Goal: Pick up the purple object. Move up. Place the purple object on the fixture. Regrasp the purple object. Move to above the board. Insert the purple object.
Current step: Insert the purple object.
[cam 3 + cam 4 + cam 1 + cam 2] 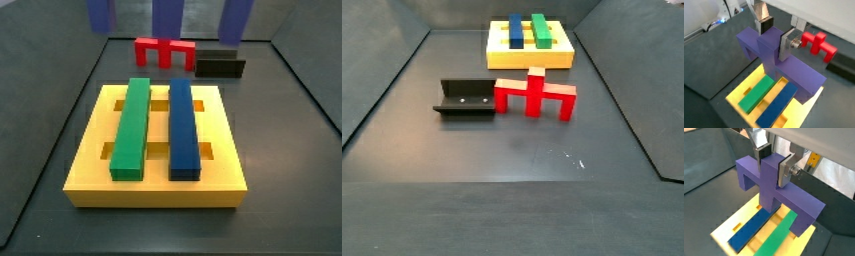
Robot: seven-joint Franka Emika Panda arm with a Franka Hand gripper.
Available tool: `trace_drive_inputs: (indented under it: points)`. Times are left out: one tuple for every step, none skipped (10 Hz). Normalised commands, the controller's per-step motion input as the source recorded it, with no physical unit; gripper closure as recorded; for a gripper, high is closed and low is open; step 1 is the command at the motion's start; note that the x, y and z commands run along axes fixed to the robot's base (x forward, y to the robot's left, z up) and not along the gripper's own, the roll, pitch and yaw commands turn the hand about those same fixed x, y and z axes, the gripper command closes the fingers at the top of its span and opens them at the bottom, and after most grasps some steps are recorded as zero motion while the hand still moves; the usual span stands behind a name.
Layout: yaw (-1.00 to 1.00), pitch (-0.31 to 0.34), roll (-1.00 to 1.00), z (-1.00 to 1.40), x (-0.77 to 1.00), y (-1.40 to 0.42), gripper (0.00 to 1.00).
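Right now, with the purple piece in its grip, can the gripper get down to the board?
Probably yes: the gripper holds the purple piece above the yellow board, nothing between them. Green bar and blue bar fill two slots.

A robot test cell in a lab, not a home: a dark grey floor (pixel 516 150) boxed in by low sloping dark walls (pixel 389 85). On it lie only plain, toy-like test pieces, namely a yellow slotted board (pixel 156 185), a red pronged piece (pixel 537 95) and a black bracket fixture (pixel 465 97). The claw (pixel 773 159) hangs above the board.
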Motion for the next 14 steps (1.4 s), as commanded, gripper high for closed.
trace_drive_inputs:
  points:
    - [0.27,-0.121,0.0,-0.95,0.04,-0.71,1.0]
    - [0.25,-0.117,0.02,-0.94,0.0,-0.56,1.0]
    - [0.2,-0.109,0.0,-0.84,-0.03,-0.12,1.0]
    - [0.12,-0.09,0.05,-0.71,-0.22,0.02,1.0]
    - [0.04,-0.074,0.08,-0.72,-0.16,0.05,1.0]
    - [0.08,-0.076,0.02,-0.67,-0.18,0.04,1.0]
    - [0.19,-0.059,0.0,-0.38,-0.09,-0.07,1.0]
    - [0.24,-0.03,0.0,-0.17,0.11,-0.24,1.0]
    - [0.24,-0.004,0.0,-0.21,0.19,-0.17,1.0]
    - [0.2,0.0,0.04,-0.29,0.05,-0.04,1.0]
    - [0.15,-0.003,0.04,-0.27,0.0,0.0,1.0]
    - [0.14,-0.001,0.07,-0.35,0.0,0.0,1.0]
    - [0.16,-0.003,0.02,-0.28,0.03,0.0,1.0]
    - [0.15,0.0,0.02,-0.21,0.13,0.0,1.0]
